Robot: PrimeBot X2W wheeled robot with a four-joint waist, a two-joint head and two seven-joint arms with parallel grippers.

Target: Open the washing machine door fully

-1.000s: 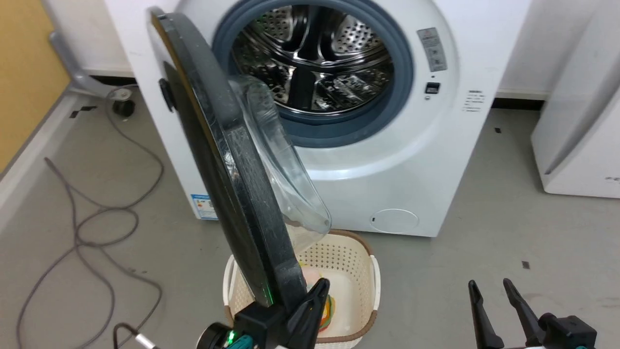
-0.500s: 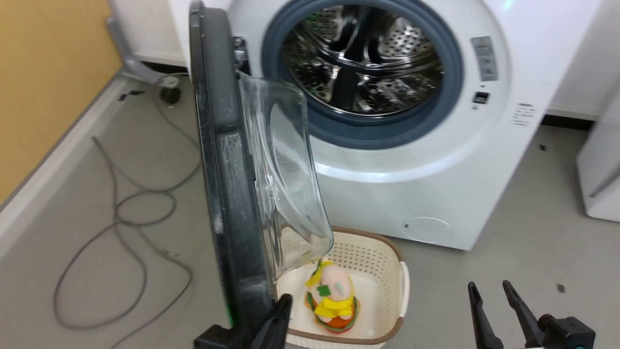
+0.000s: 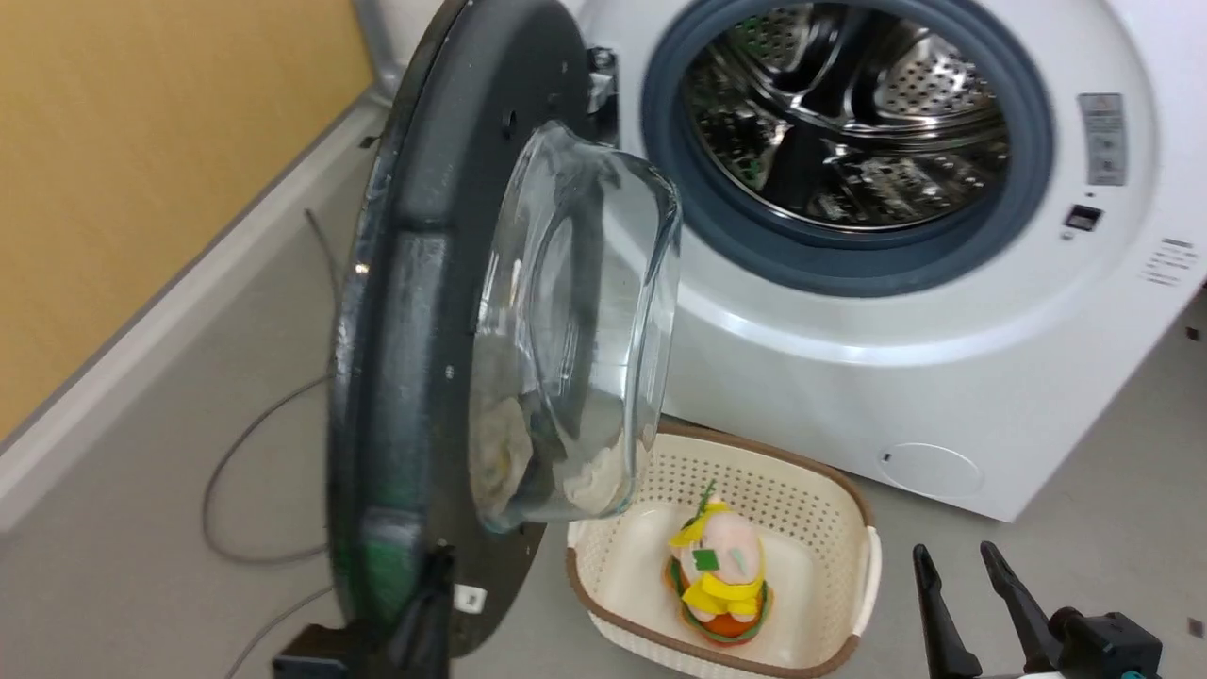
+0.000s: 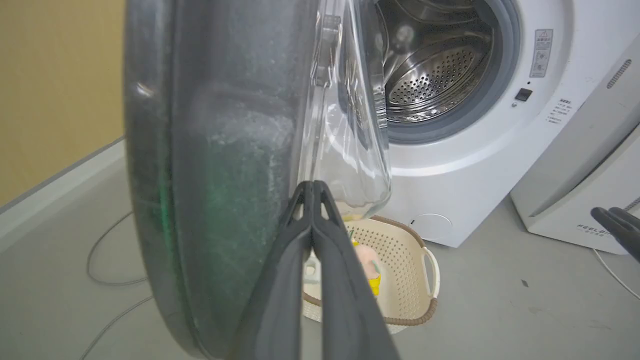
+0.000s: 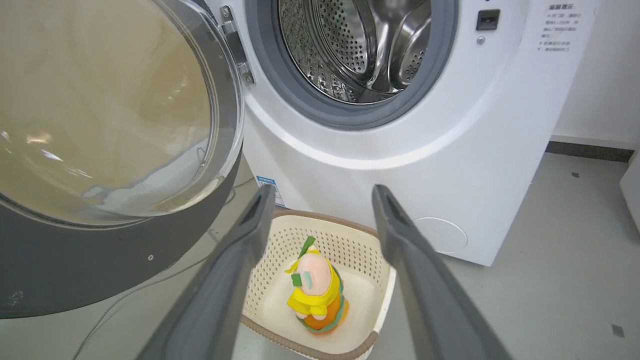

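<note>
The washing machine door stands swung out to the left of the drum opening, its matte black back and clear glass bowl turned toward me. My left gripper is shut, and its fingers lean against the door's lower inner face. In the left wrist view the closed fingertips meet the door just beside the glass bowl. Low on the right, my right gripper is open and holds nothing. In the right wrist view its fingers spread above the basket, with the door at the left.
A cream perforated basket holding a yellow and pink plush toy sits on the floor before the machine. Grey cables lie on the floor at the left by a yellow wall. A white appliance marked FEELBIRD stands right of the machine.
The door has swung wider to the left, from edge-on to showing its back and bowl. My left gripper went left with it. The head camera turned, shifting the scene rightward.
</note>
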